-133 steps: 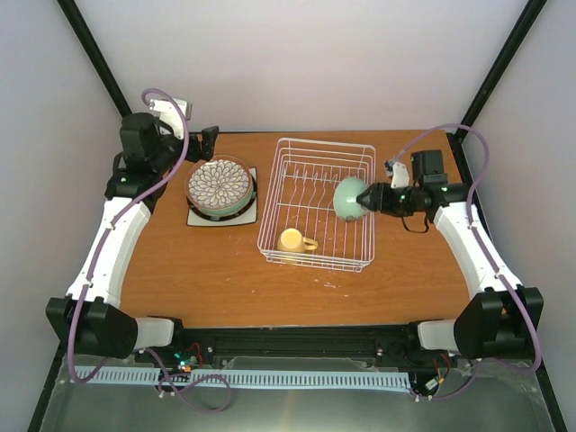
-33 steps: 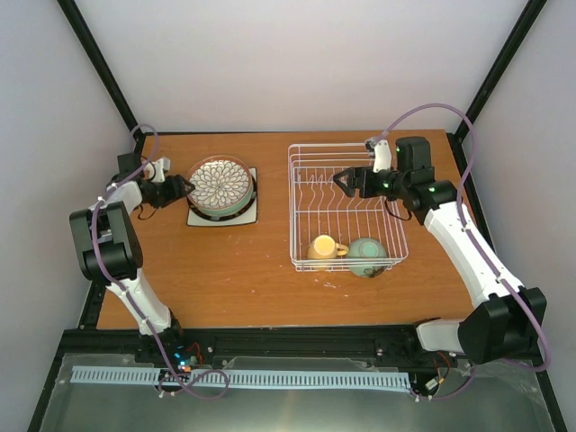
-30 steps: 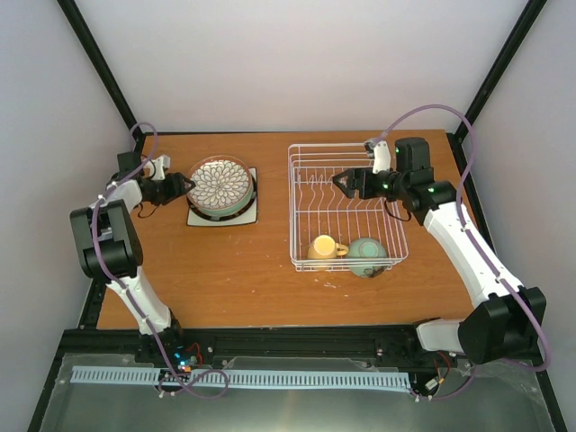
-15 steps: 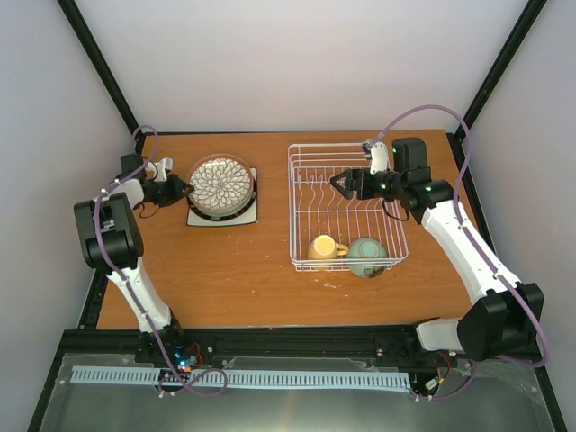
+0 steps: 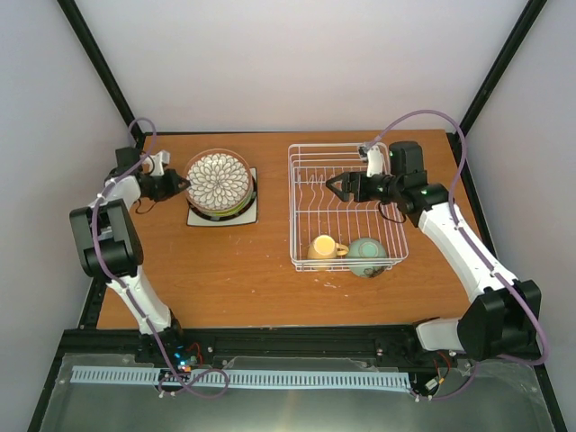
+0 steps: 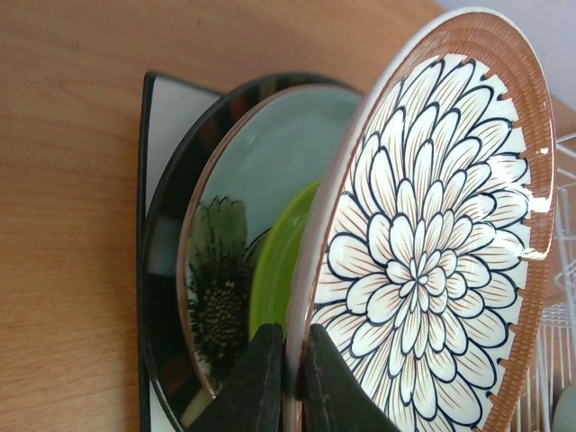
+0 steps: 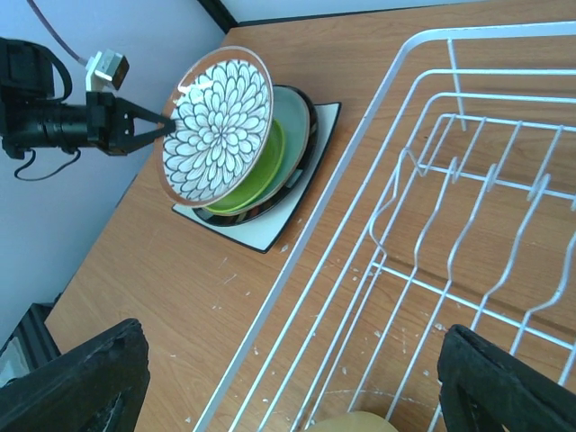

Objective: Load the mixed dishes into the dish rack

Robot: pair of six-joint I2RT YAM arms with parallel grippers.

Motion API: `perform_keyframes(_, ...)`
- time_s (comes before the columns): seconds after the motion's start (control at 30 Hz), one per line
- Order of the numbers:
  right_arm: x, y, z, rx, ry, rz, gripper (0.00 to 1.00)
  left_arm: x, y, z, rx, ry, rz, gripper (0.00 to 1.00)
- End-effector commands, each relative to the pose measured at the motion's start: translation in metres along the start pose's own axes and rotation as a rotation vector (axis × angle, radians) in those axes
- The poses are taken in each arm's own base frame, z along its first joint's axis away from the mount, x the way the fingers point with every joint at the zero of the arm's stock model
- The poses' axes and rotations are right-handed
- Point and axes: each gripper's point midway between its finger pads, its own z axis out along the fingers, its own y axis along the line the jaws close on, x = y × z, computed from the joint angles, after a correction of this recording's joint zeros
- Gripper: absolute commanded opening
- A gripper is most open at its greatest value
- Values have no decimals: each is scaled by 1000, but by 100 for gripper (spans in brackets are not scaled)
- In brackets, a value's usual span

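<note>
My left gripper (image 5: 186, 183) is shut on the left rim of the white petal-patterned plate (image 5: 219, 177), whose gripped edge is raised off the stack. In the left wrist view the fingers (image 6: 261, 378) pinch that rim, with the petal plate (image 6: 423, 261) tilted above the lime green plate (image 6: 279, 261), the pale teal plate (image 6: 270, 162), the dark striped-rim plate (image 6: 166, 261) and the square white plate (image 6: 166, 108). The dish rack (image 5: 293, 207) holds the yellow mug (image 5: 322, 247) and the mint-green bowl (image 5: 367, 256) at its near end. Over the rack's far half, my right gripper (image 5: 329, 184) hangs open and holds nothing.
The right wrist view looks down through the rack's wires (image 7: 328, 184) to the wood table (image 7: 180, 297), with the plate stack and my left gripper (image 7: 148, 126) beyond. Black frame posts and pale walls enclose the table on three sides.
My left gripper has shut on the petal plate's rim and lifted that edge, tilting the plate. My right gripper has drifted slightly left over the rack, now open.
</note>
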Motion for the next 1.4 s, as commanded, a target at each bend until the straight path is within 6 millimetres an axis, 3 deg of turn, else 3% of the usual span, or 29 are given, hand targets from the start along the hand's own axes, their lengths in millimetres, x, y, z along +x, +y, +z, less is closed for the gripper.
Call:
perform_keyframes(0.0,-6,19,3,-107,-44,-18,86,-60,-77,-57,141,-174,182,1)
perform_keyframes(0.13,-5,35,10,-202,-50,-26,88,-70,-104,-79,196,-216,222,1)
perform_keyframes(0.23,0,52,21,-264,-30,-46,89,-67,-130,-93,288,-242,239,1)
perform_keyframes(0.43,8,97,52,-412,17,-92,92,-33,-200,-100,396,-237,344,1)
perform_keyframes(0.57,6,113,70,-459,26,-103,92,-11,-227,-99,467,-198,355,1)
perform_keyframes(0.9,-24,124,80,-513,-81,-91,94,14,-235,-106,516,-168,357,1)
perform_keyframes(1.23,-24,155,109,-615,-25,-108,90,25,-251,-113,635,-158,357,1)
perform_keyframes(1.3,-24,161,112,-642,-19,-113,82,27,-253,-113,647,-150,357,1)
perform_keyframes(1.37,-24,167,114,-663,-15,-116,59,29,-256,-110,656,-139,356,1)
